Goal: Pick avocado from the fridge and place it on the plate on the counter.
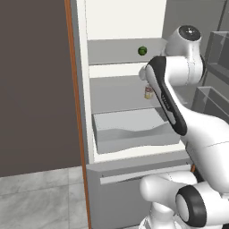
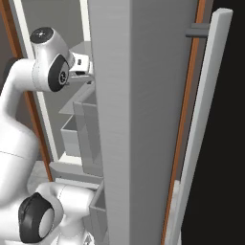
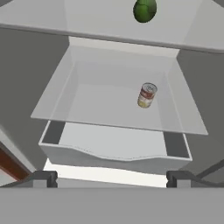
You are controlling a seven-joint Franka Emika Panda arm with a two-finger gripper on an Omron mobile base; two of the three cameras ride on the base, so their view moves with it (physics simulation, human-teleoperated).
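The fridge stood open in front of the robot, its pale inside crossed by grey shelves, an orange-brown strip running down its left edge. The avocado, small, dark green and round, sat on the upper shelf towards the right, resting on nothing but the shelf itself. One shelf lower stood a small yellow-and-red can, upright, almost straight below the avocado but well apart from it. Under that shelf a grey drawer was pulled partly out.

The white arm reached up and in from the lower right, its hand near the height of the upper shelf. From the hand camera the avocado showed at the very top, the can right of centre, and the drawer beneath. The jaws were spread wide with nothing between them, their two dark tips far apart, short of both avocado and can.

From the right side, the fridge's grey door blocked most of the inside.
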